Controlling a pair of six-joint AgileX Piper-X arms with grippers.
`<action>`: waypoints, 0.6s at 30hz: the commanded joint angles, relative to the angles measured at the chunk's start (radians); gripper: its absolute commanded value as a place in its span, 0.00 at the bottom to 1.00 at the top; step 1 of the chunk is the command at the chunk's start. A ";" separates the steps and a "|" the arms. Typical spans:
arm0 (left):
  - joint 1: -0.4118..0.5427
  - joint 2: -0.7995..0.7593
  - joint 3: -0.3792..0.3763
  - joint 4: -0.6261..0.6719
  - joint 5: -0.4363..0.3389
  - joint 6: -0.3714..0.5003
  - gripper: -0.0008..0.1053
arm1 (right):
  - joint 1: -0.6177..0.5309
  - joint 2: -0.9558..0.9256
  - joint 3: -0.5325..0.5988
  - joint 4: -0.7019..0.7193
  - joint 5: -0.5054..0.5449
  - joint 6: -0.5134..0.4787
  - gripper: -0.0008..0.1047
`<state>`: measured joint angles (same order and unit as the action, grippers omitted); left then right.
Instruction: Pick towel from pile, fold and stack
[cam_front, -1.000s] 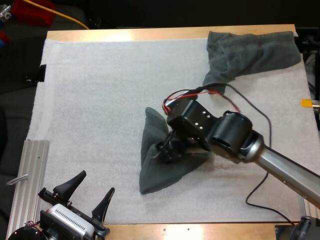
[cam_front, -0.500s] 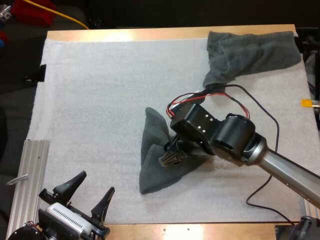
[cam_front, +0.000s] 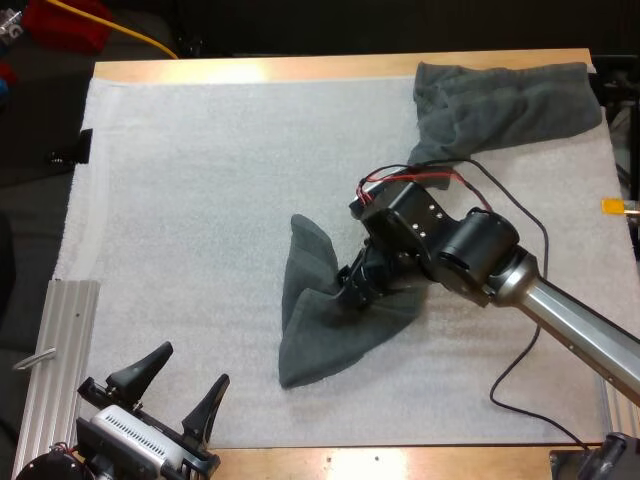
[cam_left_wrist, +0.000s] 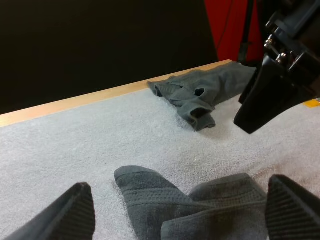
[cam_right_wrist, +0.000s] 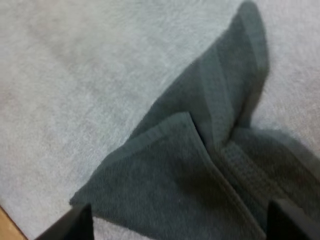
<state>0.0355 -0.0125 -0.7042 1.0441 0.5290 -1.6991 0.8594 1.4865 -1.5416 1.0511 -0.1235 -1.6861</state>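
Wooden table (cam_front: 300, 68), white mat (cam_front: 200, 200) covering most of it. Pile (cam_front: 510, 105) sits at the mat's far right corner, crumpled, one tail trailing toward the mat's middle. A single towel (cam_front: 320, 340) lies apart from the pile, a bit right of the mat's centre and toward the near edge. It is flat but bunched, with one flap folded over another and a pointed corner toward the far edge. Right gripper (cam_front: 355, 292) is high over the towel with its fingers spread; in the right wrist view both fingers stand clear with the folded flap between them, nothing clamped. Left gripper (cam_front: 195, 362) is parked at the mat's near left corner, fingers apart, holding nothing, well apart from the towel. Handling guess: the cloth looks light, soft and limp with no stiffness, so it will likely sag and drag on the fuzzy mat, not slide; not fragile. Best hold is probably a pinch on a hemmed corner or edge, one layer only, not the bunched middle. Towel looks picked out, fold not yet done.
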 joint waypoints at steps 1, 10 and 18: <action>-0.001 -0.100 -0.006 -0.009 0.007 -0.012 0.65 | -0.007 0.013 -0.002 0.005 -0.015 -0.023 0.65; -0.001 -0.100 -0.006 -0.009 0.007 -0.012 0.65 | -0.118 0.065 0.001 0.008 -0.012 0.064 0.65; -0.001 -0.100 -0.006 -0.009 0.007 -0.012 0.65 | -0.241 0.065 0.075 -0.002 -0.073 0.115 0.65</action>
<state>0.0355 -0.0125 -0.7042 1.0441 0.5290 -1.6991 0.6184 1.5570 -1.4649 1.0431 -0.1794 -1.5742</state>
